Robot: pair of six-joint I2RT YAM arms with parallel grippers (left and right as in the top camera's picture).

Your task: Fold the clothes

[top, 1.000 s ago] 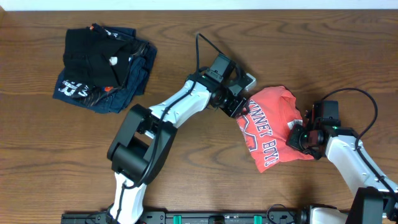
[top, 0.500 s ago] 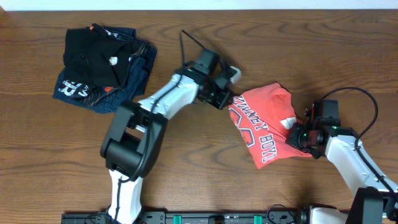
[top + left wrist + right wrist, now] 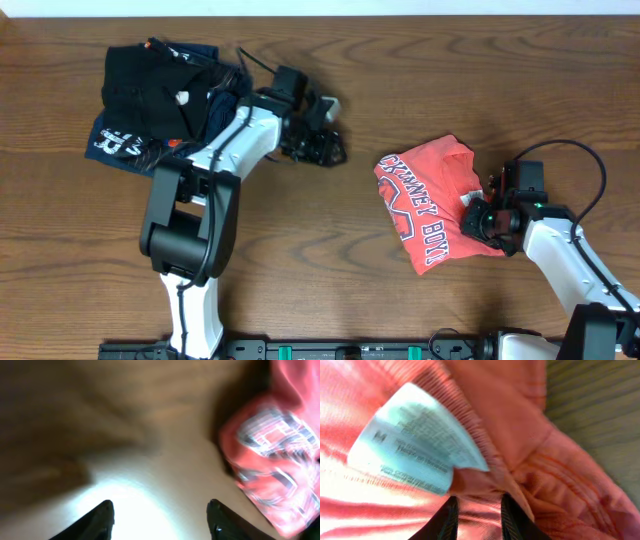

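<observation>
Coral-red T-shirt (image 3: 428,205) lies crumpled, lettering up, on the right half of the table (image 3: 330,270). Left gripper (image 3: 322,147), fingers spread and empty, hovers over bare wood, well apart from the shirt and near the stack of dark folded garments (image 3: 160,100). Right gripper (image 3: 482,215) sits at the shirt's right edge beside the white neck tag (image 3: 415,457), fingers slightly parted against the cloth; whether it grips cannot be told.

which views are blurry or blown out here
Left wrist: motion-smeared throughout, T-shirt lettering streaked, bright glare on the table. Right wrist: very close and soft, neck tag print blurred. Overhead: sharp, evenly lit.
</observation>
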